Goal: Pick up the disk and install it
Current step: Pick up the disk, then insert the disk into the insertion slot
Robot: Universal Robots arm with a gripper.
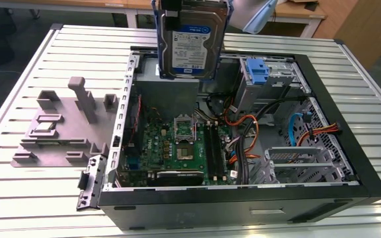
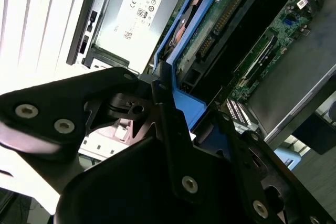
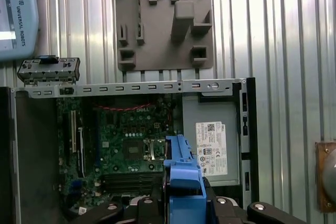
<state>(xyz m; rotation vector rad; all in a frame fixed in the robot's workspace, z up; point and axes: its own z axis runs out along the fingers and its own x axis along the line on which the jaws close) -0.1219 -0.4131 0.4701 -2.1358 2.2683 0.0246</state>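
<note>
Your gripper (image 3: pixel 184 203) is clamped on the disk (image 1: pixel 190 42). It hangs upright above the open computer case (image 1: pixel 243 196), over the power supply (image 3: pixel 212 148) inside.

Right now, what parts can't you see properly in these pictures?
1. Exterior view: the disk has its top cut off by the picture's upper edge.
2. Exterior view: the power supply box is partly hidden behind the disk.
3. Second wrist view: the disk's label faces away; the tool covers part of its blue carrier.
4. First wrist view: the bottom edge cuts off most of the disk.
</note>
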